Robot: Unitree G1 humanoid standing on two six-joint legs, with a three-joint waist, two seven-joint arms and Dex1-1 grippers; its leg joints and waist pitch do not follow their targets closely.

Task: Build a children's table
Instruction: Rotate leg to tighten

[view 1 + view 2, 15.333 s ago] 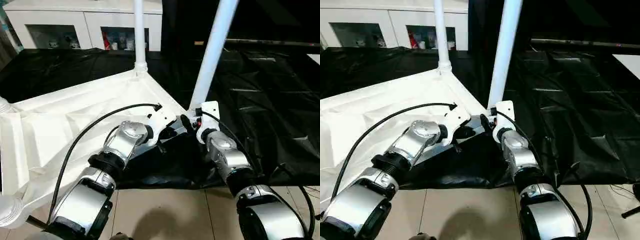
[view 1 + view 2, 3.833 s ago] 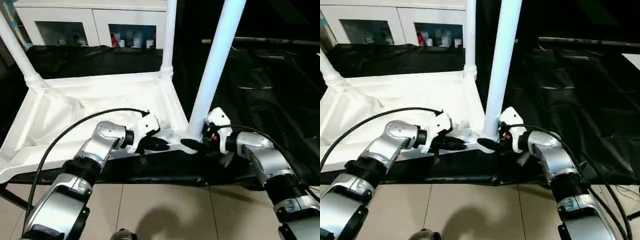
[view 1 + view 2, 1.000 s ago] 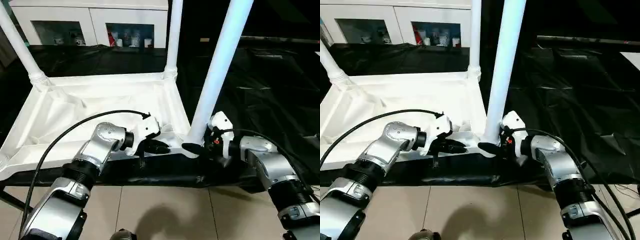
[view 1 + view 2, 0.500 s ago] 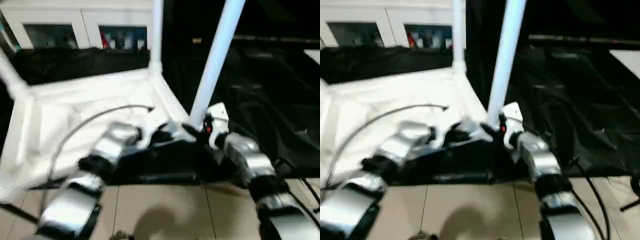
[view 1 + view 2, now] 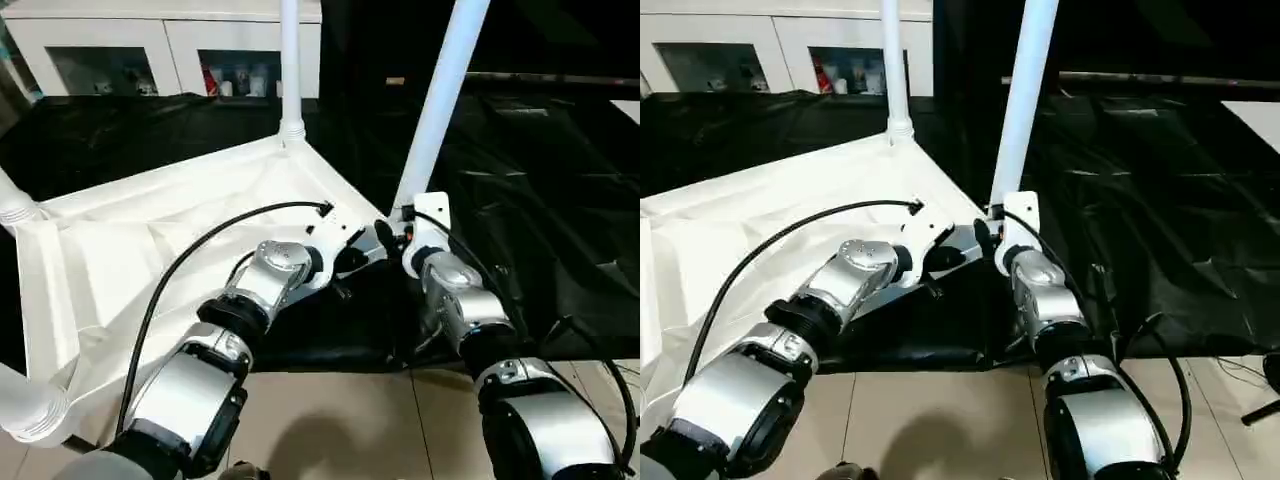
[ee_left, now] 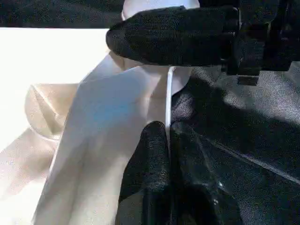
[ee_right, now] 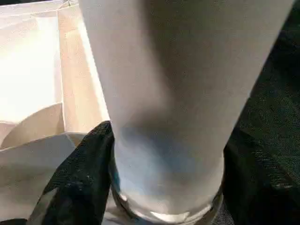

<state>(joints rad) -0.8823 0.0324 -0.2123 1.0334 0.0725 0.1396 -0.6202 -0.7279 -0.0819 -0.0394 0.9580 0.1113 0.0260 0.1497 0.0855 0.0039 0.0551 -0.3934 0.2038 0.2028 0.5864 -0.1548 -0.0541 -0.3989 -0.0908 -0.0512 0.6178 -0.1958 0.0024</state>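
Looking down over crinkled black sheeting (image 5: 540, 200) spread across the ground, with pale floor tiles (image 5: 330, 420) showing along the near edge and a white cabinet (image 5: 160, 40) with glass doors standing at the back. Seeing the tabletop (image 5: 130, 250) lying upside down on that sheeting, left of centre, turned so that one corner is pointing toward the robot's forearms. Counting legs: a far leg (image 5: 290, 60) standing upright in the back corner, a near leg (image 5: 440, 110) rising from the corner closest to the grippers and leaning slightly to the right, a third leg (image 5: 10, 205) cutting in at the left edge, and a fourth leg (image 5: 25, 405) lying low at the bottom left by its corner.

Reaching in with both silver forearms toward that nearest corner. Pinching the thin upright rim of the tabletop with the left gripper (image 6: 168, 154), its two black fingers (image 6: 150, 164) pressed together with only the white edge between them, just beside the near leg's corner socket (image 6: 159, 79). Trailing a black cable (image 5: 200, 240) in an arc above the left forearm. Clasping the near leg right at its foot with the right gripper (image 5: 398, 232), one black finger (image 7: 84, 173) lying against each side of the tube, spread as wide as the tube itself, directly above the round socket (image 7: 164, 213). Catching one of those right fingers (image 6: 173, 35) also in the left wrist view, crossing in front of the leg's base.
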